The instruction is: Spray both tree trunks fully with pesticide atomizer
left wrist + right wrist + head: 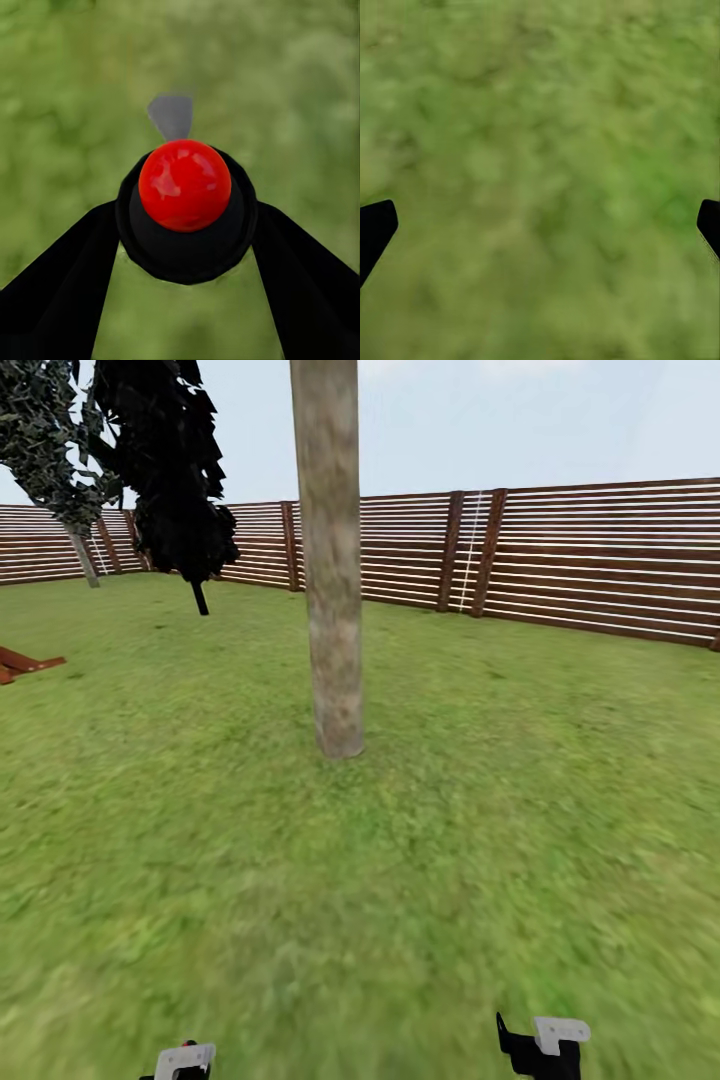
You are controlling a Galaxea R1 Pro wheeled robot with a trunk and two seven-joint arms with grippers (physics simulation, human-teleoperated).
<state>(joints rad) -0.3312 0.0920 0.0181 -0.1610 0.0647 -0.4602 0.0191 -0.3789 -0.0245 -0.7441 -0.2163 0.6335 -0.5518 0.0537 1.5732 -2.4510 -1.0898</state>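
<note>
A thick beige-grey tree trunk (332, 560) rises from the grass straight ahead of me, its foliage above the picture. A second tree (45, 440) with mottled dark green foliage and a thin-looking pale trunk stands far off at the left by the fence. In the left wrist view the pesticide atomizer (184, 187), a round black body with a glossy red top, sits between the two black fingers of my left gripper (184, 225), which is shut on it. My right gripper (540, 232) hangs open over bare grass. Both grippers' white brackets peek in at the head view's lower edge, left gripper (185, 1060) and right gripper (540, 1045).
A narrow all-black tree (170, 470) stands left of the near trunk. A brown slatted fence (560, 555) closes the lawn at the back. A low red-brown object (22, 663) lies at the left edge. Open grass (400, 880) stretches between me and the trunk.
</note>
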